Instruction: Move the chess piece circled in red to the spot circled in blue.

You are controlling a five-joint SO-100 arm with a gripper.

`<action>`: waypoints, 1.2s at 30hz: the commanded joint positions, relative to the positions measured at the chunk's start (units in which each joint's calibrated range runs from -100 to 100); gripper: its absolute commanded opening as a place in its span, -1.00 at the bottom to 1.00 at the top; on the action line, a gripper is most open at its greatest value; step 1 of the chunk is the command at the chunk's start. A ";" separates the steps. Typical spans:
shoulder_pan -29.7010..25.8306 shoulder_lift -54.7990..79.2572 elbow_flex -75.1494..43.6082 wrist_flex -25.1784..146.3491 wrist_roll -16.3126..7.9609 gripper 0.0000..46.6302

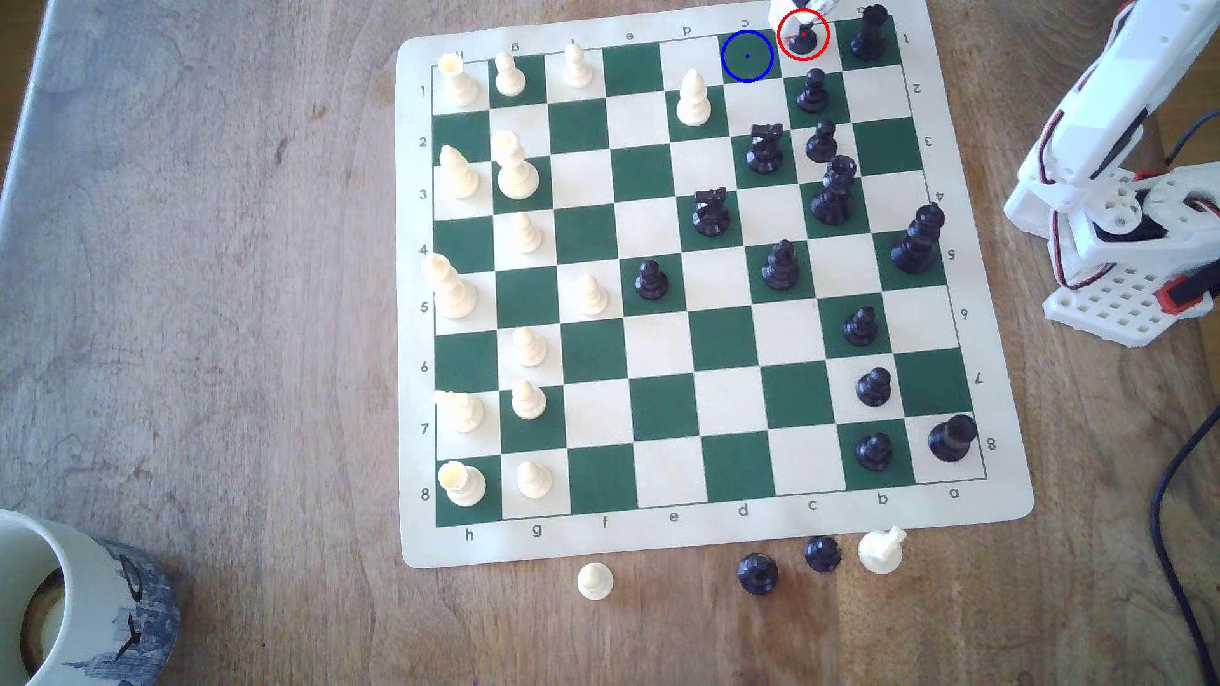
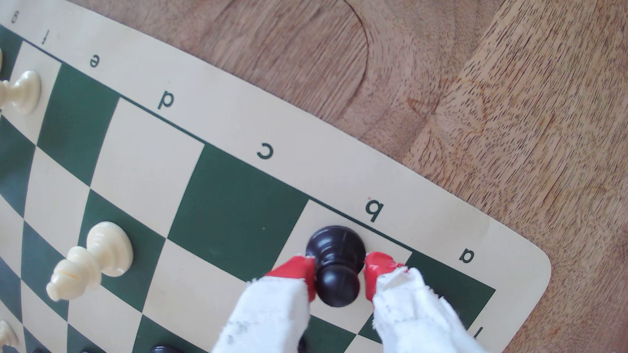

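We see the white hand with red fingertips nearly closed around the small glossy black pawn, which stands on the cream square just beside the blue-ringed dark green square.

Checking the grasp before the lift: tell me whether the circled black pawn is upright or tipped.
Upright. The pawn stands on its round base on the cream square, head above base, between the gripper's red fingertips.
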 commanded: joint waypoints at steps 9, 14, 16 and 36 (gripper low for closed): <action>-0.63 -2.55 -0.58 -0.12 0.24 -0.99; 0.46 -6.88 -2.67 3.56 0.88 -0.99; 0.62 -7.89 -3.39 4.71 0.93 -0.99; -5.40 -6.11 -6.02 -0.45 0.24 -0.99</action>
